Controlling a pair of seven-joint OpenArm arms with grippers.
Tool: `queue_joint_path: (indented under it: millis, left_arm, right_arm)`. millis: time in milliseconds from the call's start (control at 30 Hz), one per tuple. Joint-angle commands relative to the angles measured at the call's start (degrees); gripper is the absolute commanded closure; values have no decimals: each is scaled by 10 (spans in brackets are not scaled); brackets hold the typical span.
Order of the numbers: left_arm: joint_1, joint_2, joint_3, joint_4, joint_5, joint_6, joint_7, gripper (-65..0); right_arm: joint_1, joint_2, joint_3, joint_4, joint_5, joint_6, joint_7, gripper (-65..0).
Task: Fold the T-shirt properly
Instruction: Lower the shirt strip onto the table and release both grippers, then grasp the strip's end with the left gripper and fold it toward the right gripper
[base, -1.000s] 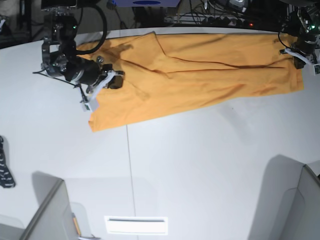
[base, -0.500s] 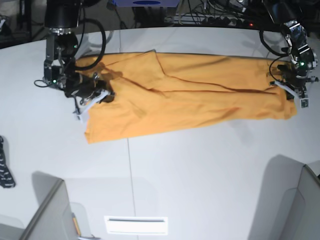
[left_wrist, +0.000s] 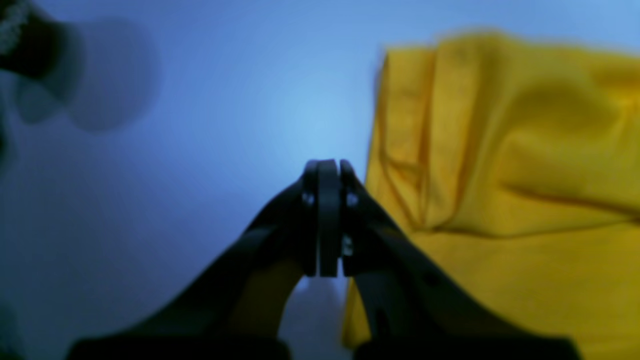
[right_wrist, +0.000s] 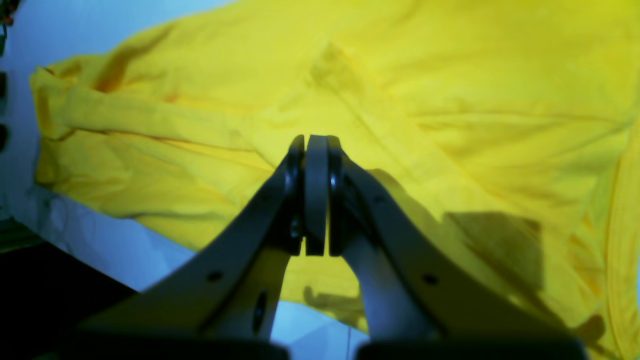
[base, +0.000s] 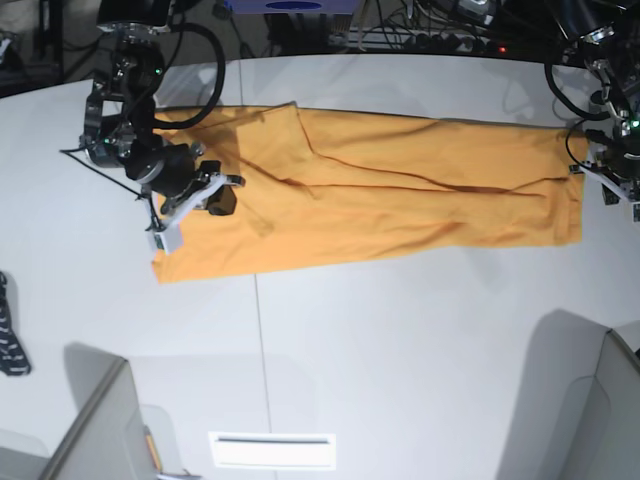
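A glossy white tabletop (base: 400, 370) fills most of the base view, with a thin dark seam line (base: 265, 345) running down it from the cloth towards the near edge. The large plain orange-yellow cloth T-shirt (base: 400, 215) lies across the far part of this surface as a long, wide band, with creases and overlapping layers, its near edge slanting. At the near edge of the view sits a white rectangular piece with a dark outline (base: 272, 451), and a grey angular panel (base: 95, 430) stands in the near left corner, another grey angular panel (base: 605, 420) in the near right one, each beside a soft grey shadow. A black strip-like object (base: 10, 330) shows at the left border, and a thin orange-brown stick (base: 152, 449) by the left panel. The black right gripper (right_wrist: 315, 195) is above the shirt's left part, fingertips pressed together, nothing pinched between them. The black left gripper (left_wrist: 327, 215) has its fingertips together too, empty, just beside the shirt's right end in the base view. In the left wrist view the tabletop looks bluish, with blurred dark shapes at its left border.
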Motion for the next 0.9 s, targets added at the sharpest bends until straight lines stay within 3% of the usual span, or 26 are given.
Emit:
queue_joint_path:
  millis: [0, 67, 167, 367, 433, 867]
  left_arm:
    - [10, -9, -10, 13, -37, -29, -11, 0]
    - [29, -10, -33, 7, -99, -58, -11, 0]
    - [39, -13, -63, -8, -148, -60, -12, 0]
    - [36, -13, -72, -30, -153, -63, -16, -438]
    - [25, -12, -70, -30, -153, -63, -16, -541]
    - [-66, -38, 4, -209, -152, -63, -15, -555]
  right_arm:
    - [8, 1, 1, 11, 8, 0, 11, 0]
    - [8, -1, 1, 9, 8, 0, 11, 0]
    - [4, 1, 1, 9, 8, 0, 11, 0]
    - [1, 0, 1, 9, 8, 1, 12, 0]
    - [1, 1, 1, 9, 8, 1, 12, 0]
    - [1, 2, 1, 9, 8, 1, 11, 0]
